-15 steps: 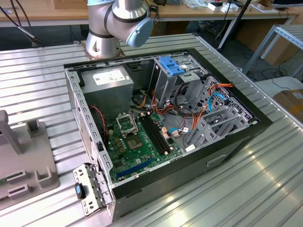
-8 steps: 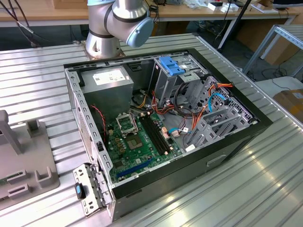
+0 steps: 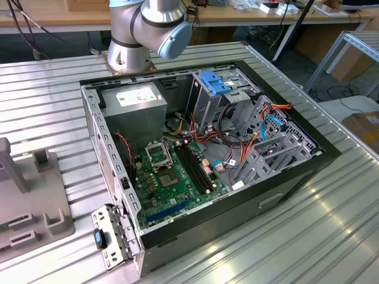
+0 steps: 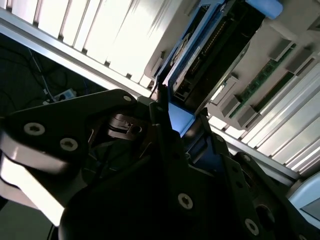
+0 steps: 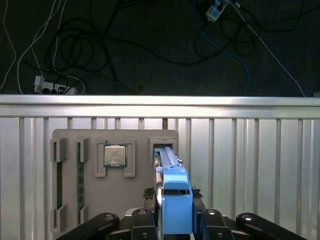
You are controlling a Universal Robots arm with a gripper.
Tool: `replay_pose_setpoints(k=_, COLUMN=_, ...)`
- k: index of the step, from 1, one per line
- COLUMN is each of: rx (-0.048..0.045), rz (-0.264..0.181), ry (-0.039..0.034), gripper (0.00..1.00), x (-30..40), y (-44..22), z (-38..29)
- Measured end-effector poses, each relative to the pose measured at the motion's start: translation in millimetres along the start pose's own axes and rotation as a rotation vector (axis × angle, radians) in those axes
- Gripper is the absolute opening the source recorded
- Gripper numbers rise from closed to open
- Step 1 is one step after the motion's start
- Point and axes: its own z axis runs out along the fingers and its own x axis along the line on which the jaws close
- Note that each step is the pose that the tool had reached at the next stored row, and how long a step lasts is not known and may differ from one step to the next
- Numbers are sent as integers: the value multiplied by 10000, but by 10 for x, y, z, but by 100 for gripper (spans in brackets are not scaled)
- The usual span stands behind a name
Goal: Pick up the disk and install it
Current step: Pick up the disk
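Claw (image 5: 173, 194) tight around the blue-railed disk (image 5: 176, 206), its far end in grey tray's (image 5: 140, 145) slot.

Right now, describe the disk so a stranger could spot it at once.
On the ribbed metal table lies a grey slotted tray. The disk stands edge-up in the slot beside the square processor chip. Its bright blue carrier sets it apart from the chip and green memory sticks.
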Motion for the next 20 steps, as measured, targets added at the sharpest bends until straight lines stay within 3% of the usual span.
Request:
replay_pose_setpoints(k=7, rx=9, rz=-1, ry=0, gripper=36, x=-6, y=-2, z=-171)
replay_pose_setpoints(k=20, rx=92, rz=-4, ry=0, gripper=36, x=-21, y=-6, z=-578)
